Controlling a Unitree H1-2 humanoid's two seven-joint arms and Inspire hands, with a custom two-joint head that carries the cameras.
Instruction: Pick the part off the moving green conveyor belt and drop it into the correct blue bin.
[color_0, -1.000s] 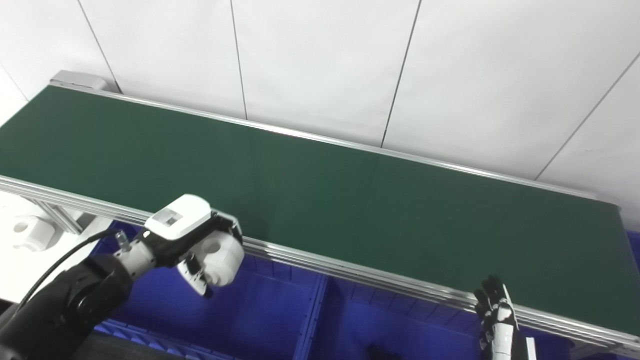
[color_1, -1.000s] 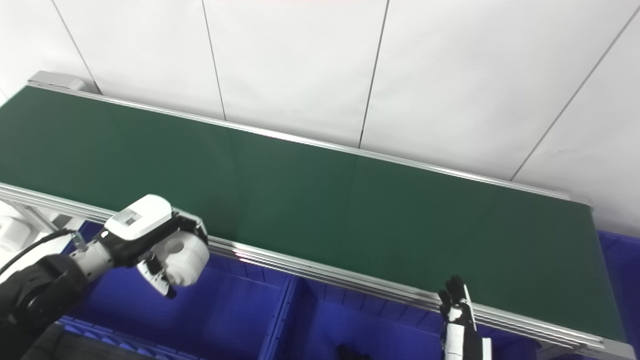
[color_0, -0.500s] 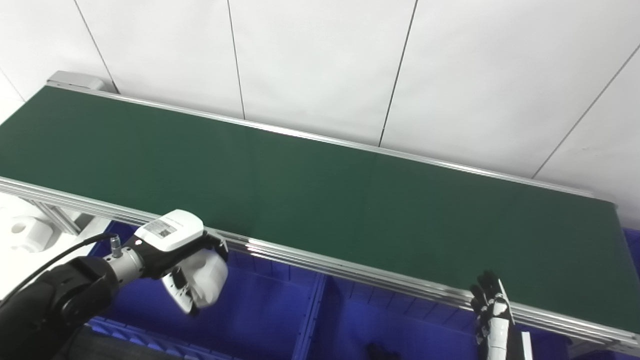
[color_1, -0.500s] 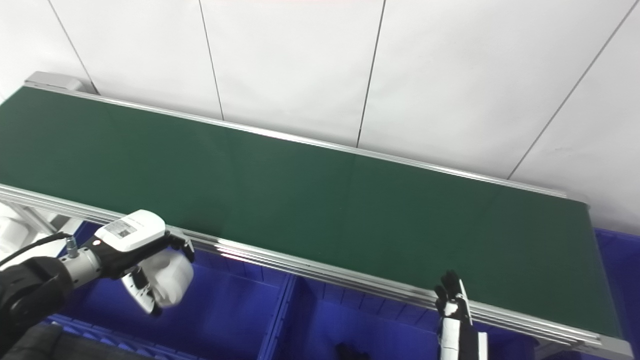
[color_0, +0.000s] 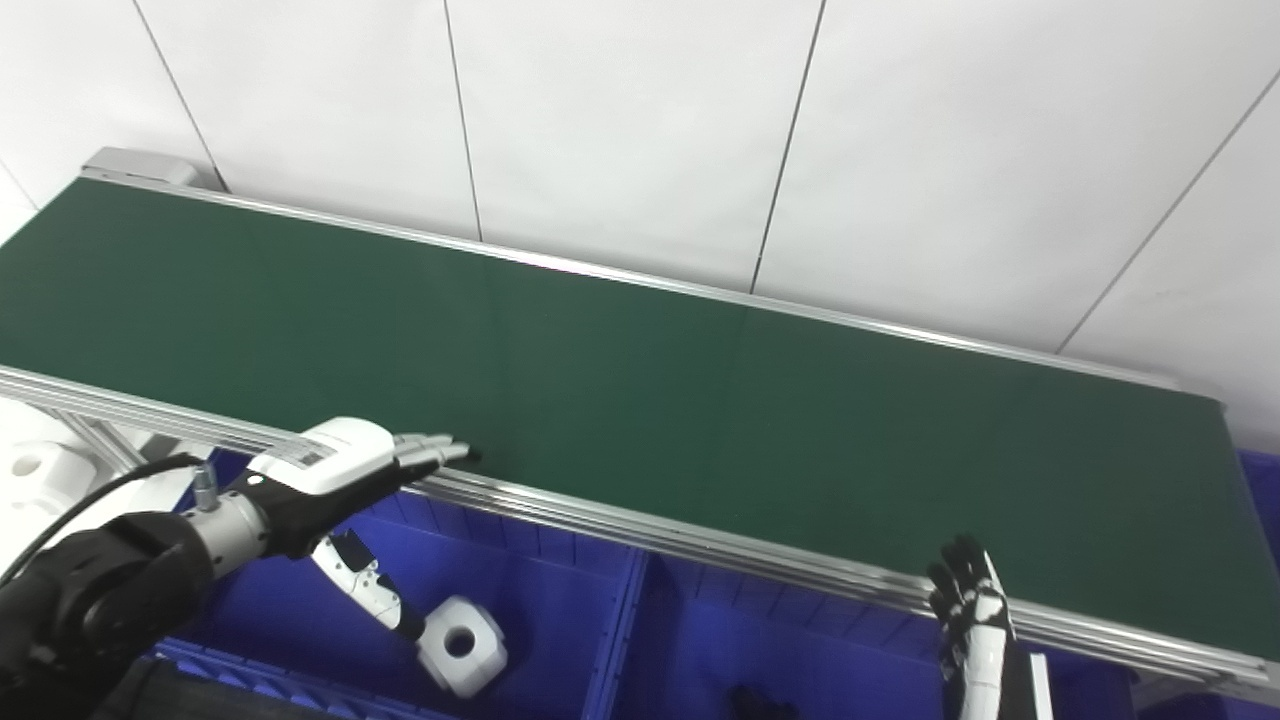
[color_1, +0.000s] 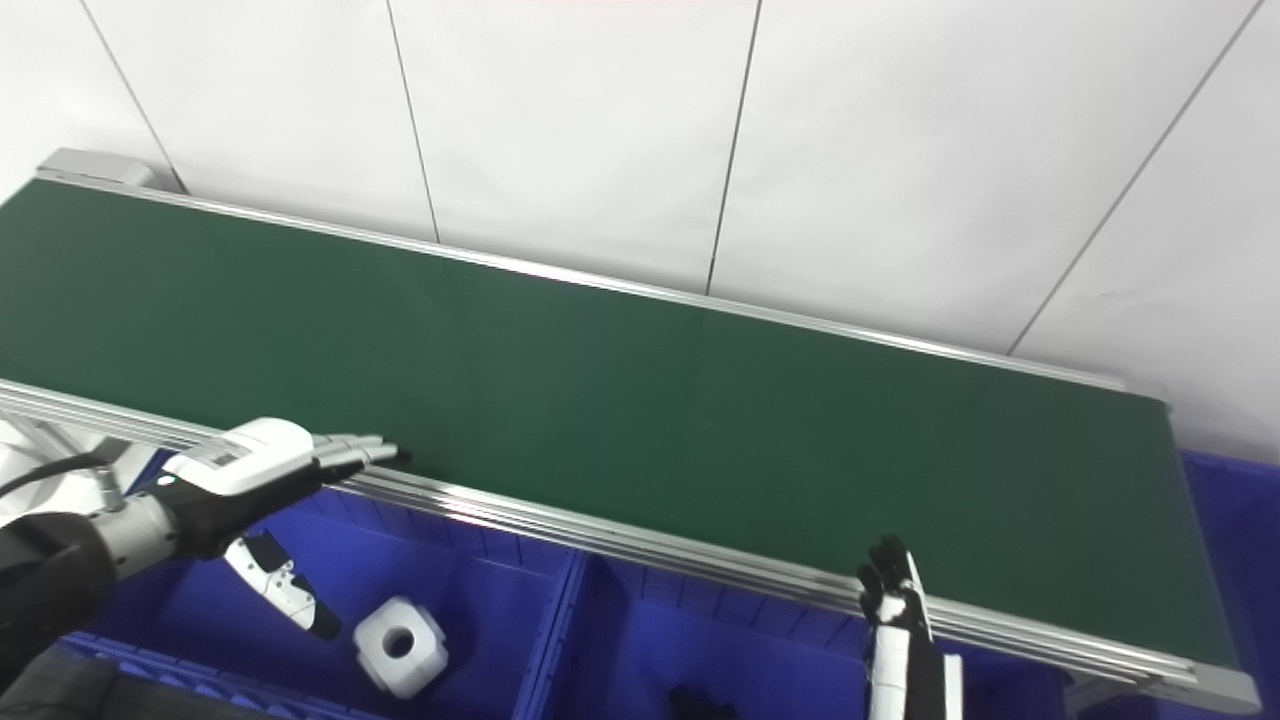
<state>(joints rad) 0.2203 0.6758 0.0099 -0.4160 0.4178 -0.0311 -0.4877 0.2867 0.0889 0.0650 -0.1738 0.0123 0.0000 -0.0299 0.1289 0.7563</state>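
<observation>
The white part (color_0: 461, 643), a blocky piece with a round hole, is in the left blue bin (color_0: 540, 610) below the belt's near rail; it also shows in the right eye view (color_1: 400, 646). My left hand (color_0: 345, 475) is open above that bin, fingers stretched flat toward the green belt (color_0: 640, 400), thumb hanging down beside the part without touching it. My right hand (color_0: 965, 615) is open and upright near the rail at lower right, holding nothing. The belt carries nothing.
A second blue bin (color_0: 780, 650) lies to the right of the first, with a dark object (color_0: 760, 703) at its bottom edge. White parts (color_0: 40, 470) sit at the far left beyond the belt frame. Another blue bin (color_1: 1240, 560) stands at the right end.
My left hand has opened and let go of the white part, which has dropped into the left blue bin. The right hand has barely moved. The camera has shifted slightly.
</observation>
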